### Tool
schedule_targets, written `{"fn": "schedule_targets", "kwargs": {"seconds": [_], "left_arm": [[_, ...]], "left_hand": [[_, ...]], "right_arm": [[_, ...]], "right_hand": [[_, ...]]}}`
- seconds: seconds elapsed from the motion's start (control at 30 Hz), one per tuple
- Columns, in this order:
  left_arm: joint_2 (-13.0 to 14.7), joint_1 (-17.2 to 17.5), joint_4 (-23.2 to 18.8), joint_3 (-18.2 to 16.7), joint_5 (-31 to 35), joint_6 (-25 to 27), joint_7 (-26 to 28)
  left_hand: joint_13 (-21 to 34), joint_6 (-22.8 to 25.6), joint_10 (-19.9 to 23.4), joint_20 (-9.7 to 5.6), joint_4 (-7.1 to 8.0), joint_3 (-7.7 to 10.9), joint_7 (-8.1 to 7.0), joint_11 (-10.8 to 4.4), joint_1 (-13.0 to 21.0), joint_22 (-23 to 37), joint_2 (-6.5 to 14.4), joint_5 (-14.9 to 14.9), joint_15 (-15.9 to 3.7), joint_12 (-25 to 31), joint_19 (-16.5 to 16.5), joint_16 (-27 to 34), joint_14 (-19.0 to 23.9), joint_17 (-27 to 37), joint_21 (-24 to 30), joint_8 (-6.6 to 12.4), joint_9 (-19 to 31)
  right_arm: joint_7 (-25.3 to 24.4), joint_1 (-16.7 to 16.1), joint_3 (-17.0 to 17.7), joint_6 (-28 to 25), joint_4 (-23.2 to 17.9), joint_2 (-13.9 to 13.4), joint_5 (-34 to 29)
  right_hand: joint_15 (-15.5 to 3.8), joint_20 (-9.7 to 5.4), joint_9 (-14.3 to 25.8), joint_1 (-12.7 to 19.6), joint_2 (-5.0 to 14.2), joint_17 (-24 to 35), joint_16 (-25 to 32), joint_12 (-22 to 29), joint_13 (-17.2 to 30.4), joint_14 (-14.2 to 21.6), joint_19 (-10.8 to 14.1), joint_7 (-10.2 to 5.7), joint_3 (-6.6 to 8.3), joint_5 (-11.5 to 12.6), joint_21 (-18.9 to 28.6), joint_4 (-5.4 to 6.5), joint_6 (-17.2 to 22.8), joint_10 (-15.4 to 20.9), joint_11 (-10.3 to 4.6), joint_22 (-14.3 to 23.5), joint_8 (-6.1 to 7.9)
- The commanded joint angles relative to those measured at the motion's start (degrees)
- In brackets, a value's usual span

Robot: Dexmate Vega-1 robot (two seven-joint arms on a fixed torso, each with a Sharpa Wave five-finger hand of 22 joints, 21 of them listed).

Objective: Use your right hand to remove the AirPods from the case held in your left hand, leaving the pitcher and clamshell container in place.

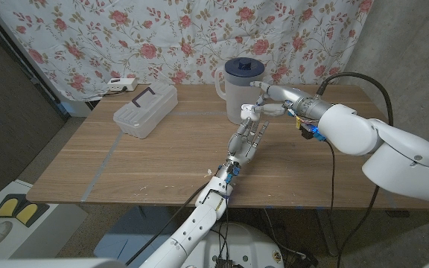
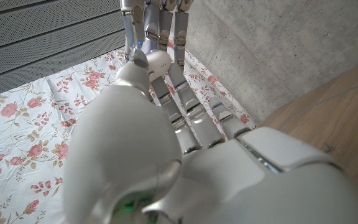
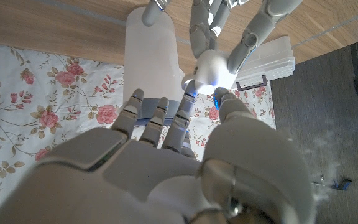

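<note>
Floral cloth hangs behind your wooden bench (image 1: 162,160), and your two hands meet above its far middle. Your left hand (image 1: 248,136) reaches up from below with its fingers closed around the white case (image 1: 249,114), lifting it off the bench so the other hand can get at it. Your right hand (image 1: 272,104) comes in from the side, its fingertips resting on the case at the top; I cannot tell whether they have pinched an AirPod or only touch the shell, and no earbud shows clearly. In the right wrist view the case (image 3: 209,73) sits between the two sets of fingers, a blue light glowing at a fingertip against it. Just behind the case stands the pitcher (image 1: 241,89), close enough that a wide pull could brush it. Well off to your left lies the clamshell container (image 1: 146,109), safely clear.
</note>
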Motion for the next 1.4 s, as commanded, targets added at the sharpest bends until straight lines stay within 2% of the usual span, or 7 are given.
{"fn": "schedule_targets", "kwargs": {"seconds": [0.03, 0.2, 0.5, 0.7, 0.93, 1.17, 1.4], "left_arm": [[0.86, -0.75, 0.21, -0.16, 0.07, 0.74, -0.58], [1.16, -1.25, 0.51, -0.27, 0.18, 1.01, -1.08], [1.61, -2.16, 1.54, -0.4, -0.09, 1.96, -2.91], [1.42, -2.34, 2.12, -0.56, -0.85, 2.81, -3.47], [1.74, -2.82, 2.69, -0.34, -0.55, 3.52, -4.53], [1.61, -2.92, 3.02, -0.4, -0.9, 4.05, -5.32], [1.58, -2.89, 3.3, -0.45, -0.64, 3.98, -5.68]], "left_hand": [[18.75, 2.61, 1.75, -0.05, 0.31, -0.04, 1.81, -0.61, 0.03, 0.31, 1.17, 0.51, -1.18, 0.43, 0.29, 0.25, 1.69, 0.29, 0.2, 3.85, 0.54], [18.71, 2.77, 1.85, -0.09, 0.26, -0.09, 1.64, -0.58, 0.13, 0.31, 1.09, 0.51, -1.21, 0.37, 0.34, 0.26, 1.81, 0.34, 0.22, 3.85, 0.39], [18.7, 2.62, 1.85, 0.06, 0.33, -0.11, 1.63, -0.49, 0.16, 0.31, 1.14, 0.51, -1.14, 0.24, 0.37, 0.15, 1.89, 0.34, 0.23, 3.82, 0.34], [18.8, 2.45, 1.77, 0.13, 0.4, -0.11, 1.85, -0.55, 0.1, 0.32, 1.21, 0.48, -1.14, 0.17, 0.37, 0.0, 1.83, 0.29, 0.22, 3.89, 0.5], [18.72, 2.61, 1.89, 0.06, 0.4, -0.16, 1.89, -0.53, 0.21, 0.32, 1.23, 0.45, -1.14, 0.09, 0.54, -0.01, 1.92, 0.36, 0.28, 3.94, 0.41], [18.89, 2.87, 2.02, 0.07, 0.37, -0.24, 1.93, -0.52, 0.26, 0.32, 1.13, 0.44, -1.17, 0.12, 0.58, -0.04, 1.97, 0.41, 0.29, 3.97, 0.24], [18.87, 2.79, 1.96, 0.09, 0.36, -0.29, 1.9, -0.53, 0.34, 0.33, 1.14, 0.45, -1.19, -0.05, 0.55, -0.07, 2.08, 0.47, 0.27, 4.0, 0.28]], "right_arm": [[3.15, 1.44, -0.24, -0.34, -0.67, -1.5, -0.69], [3.65, 0.94, 0.98, 0.24, -0.7, -1.91, 0.26], [4.87, 0.7, 2.18, 1.45, -0.37, -2.55, 2.02], [4.05, 0.12, 2.93, 1.7, -0.25, -2.44, 2.34], [2.82, -0.86, 3.76, 2.04, -0.15, -2.3, 2.78], [1.68, -1.77, 4.41, 2.18, -0.34, -2.58, 2.66], [2.54, -1.31, 4.2, 1.82, -0.46, -3.19, 2.82]], "right_hand": [[-1.0, -0.69, 0.18, 1.68, 0.08, -0.13, -0.31, -0.32, -0.02, 0.61, 0.56, -0.47, 1.78, 2.56, 0.13, -0.18, 0.17, 0.75, -0.45, -0.04, 0.12], [-1.68, -1.18, 0.2, 3.77, -0.31, -0.4, -0.55, -0.59, 0.09, 0.89, 1.14, -0.51, 3.86, 5.65, 0.22, -0.55, 0.05, 0.99, -1.13, -0.08, 0.05], [-1.49, -0.53, 0.24, 4.73, -2.89, -0.84, -1.06, -0.95, 0.53, 0.89, 1.83, -0.07, 4.66, 7.85, 0.25, -0.5, -2.08, 0.41, -0.61, -0.1, -0.59], [-1.41, -0.3, 0.28, 2.94, -4.68, -0.65, -1.28, -0.03, 1.39, 0.95, 1.91, -0.02, 3.76, 8.33, 0.13, 0.83, -2.89, 1.3, 0.11, -0.06, -0.57], [-2.12, -0.69, 0.3, 2.12, -4.29, -0.01, -0.59, 1.87, 2.78, 2.31, 2.77, -0.66, 2.65, 7.69, 0.33, 1.55, -2.45, 2.91, -0.52, 0.0, -0.26], [-2.87, -1.92, 0.3, 3.19, -3.57, 0.45, -0.13, 3.73, 4.4, 3.35, 3.81, -1.68, 2.28, 6.83, 0.55, 0.98, -1.3, 3.79, -1.38, 0.03, 0.13], [-3.09, -2.6, 0.32, 5.52, -3.51, 0.68, -0.31, 4.4, 6.12, 3.22, 4.0, -1.87, 2.15, 5.72, 0.41, -0.03, -1.51, 1.4, -2.1, 0.03, -0.01]]}}
